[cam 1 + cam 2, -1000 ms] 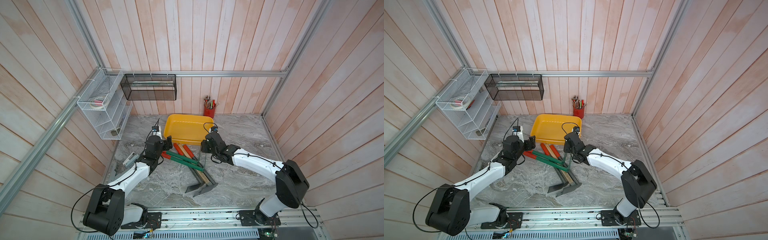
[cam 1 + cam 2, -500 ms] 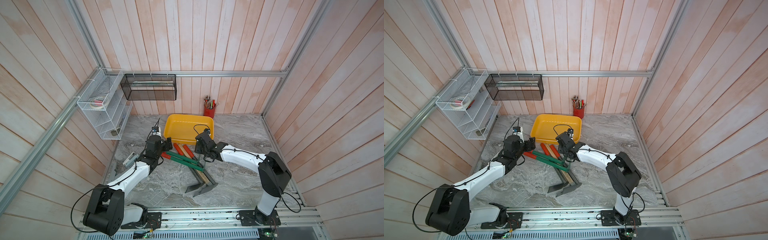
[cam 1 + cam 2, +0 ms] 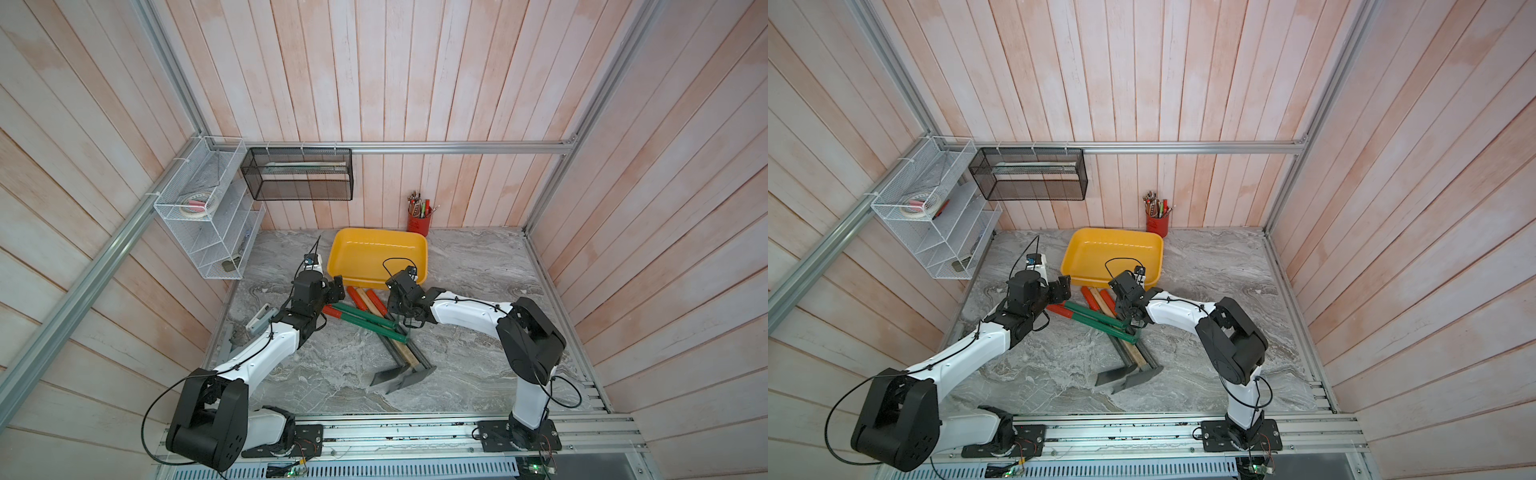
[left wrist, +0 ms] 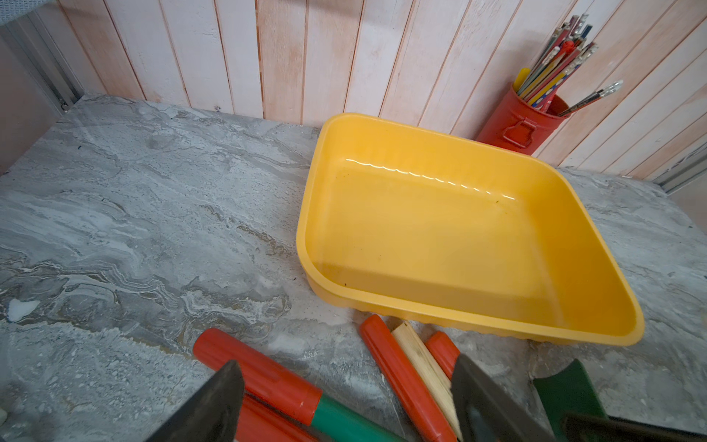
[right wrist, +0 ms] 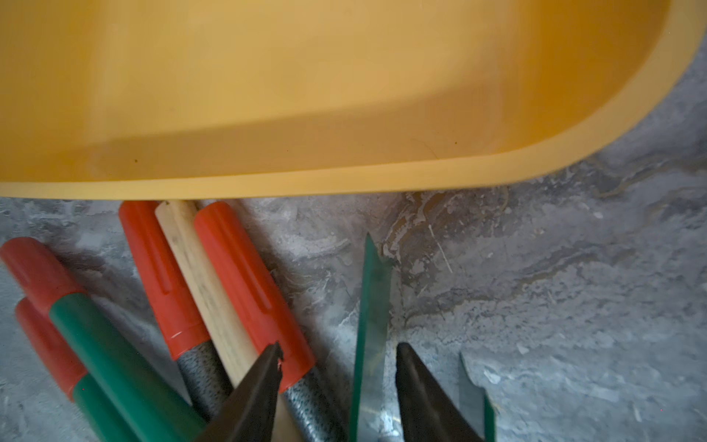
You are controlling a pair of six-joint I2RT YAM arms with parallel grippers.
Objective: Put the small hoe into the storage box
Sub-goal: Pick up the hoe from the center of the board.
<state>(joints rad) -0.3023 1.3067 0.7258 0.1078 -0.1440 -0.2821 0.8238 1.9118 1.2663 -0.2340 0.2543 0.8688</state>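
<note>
Right claw (image 5: 339, 347): black two-fingered gripper, pointed down at the tool heap. Its jaws stood partly apart, astride a thin green blade and pinching nothing.
Left claw (image 4: 346, 363): the matching black gripper, jaws spread wide and holding nothing, hanging over the red-capped ends of two long green handles (image 3: 365, 320).
Small hoe (image 5: 371, 325): as best I could judge, the green-handled tool whose green metal blade stood on edge between the right claw's fingers. It lay on the tabletop, outside the tub and just in front of it.
Storage box (image 3: 374, 253): shallow rectangular yellow plastic tub with rounded corners and a rolled rim, set flat toward the back wall.
Other tools: two red-gripped handles (image 5: 164, 275) with grey textured shafts and a bare wooden handle (image 5: 202, 275) between them, their ends right up against the tub's near wall. Dark flat metal heads (image 3: 399, 376) lay nearer the front.
Tabletop (image 3: 478, 332): grey marbled slab.
Pencil pot (image 3: 419, 220): red cylindrical tin of pencils by the back wall, just beside the tub's far corner.
</note>
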